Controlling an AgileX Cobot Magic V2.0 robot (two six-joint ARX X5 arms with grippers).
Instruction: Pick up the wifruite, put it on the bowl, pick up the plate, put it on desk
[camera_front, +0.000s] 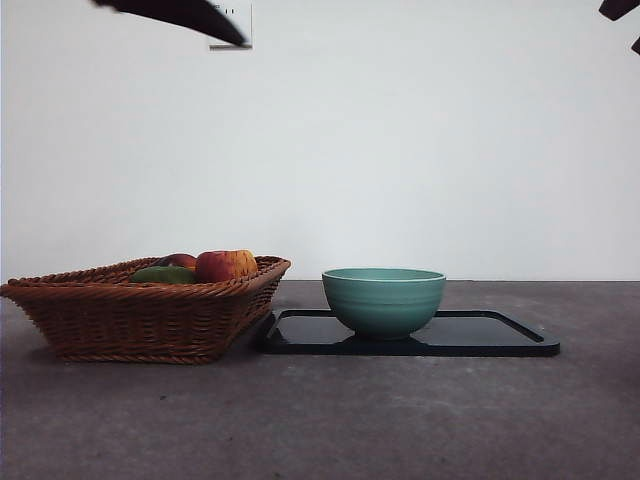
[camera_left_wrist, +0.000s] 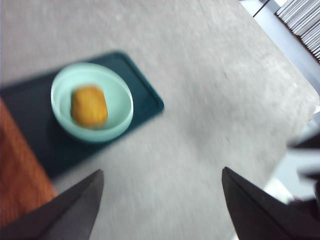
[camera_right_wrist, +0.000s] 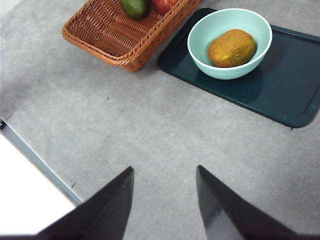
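Nearest lay bare desk, one broad grey-brown mottled top with nothing on its front stretch. Behind it stood two holders side by side: one wicker basket and one dark flat tray, their near corners almost touching. On the tray sat one teal bowl, upright, toward the end of the tray nearer the basket. Inside that bowl rested the one wifruite, golden-brown and oval, lying on the bowl's floor; the front view hid it behind the rim. The basket held one red-yellow apple and one green fruit, with a darker reddish piece just behind them that could not be told.

Both arms were raised clear of everything. The left gripper hung above open desk beside the tray, its two jaws spread wide and holding nothing. The right gripper hung above the desk's near part, its two jaws apart, empty as well.
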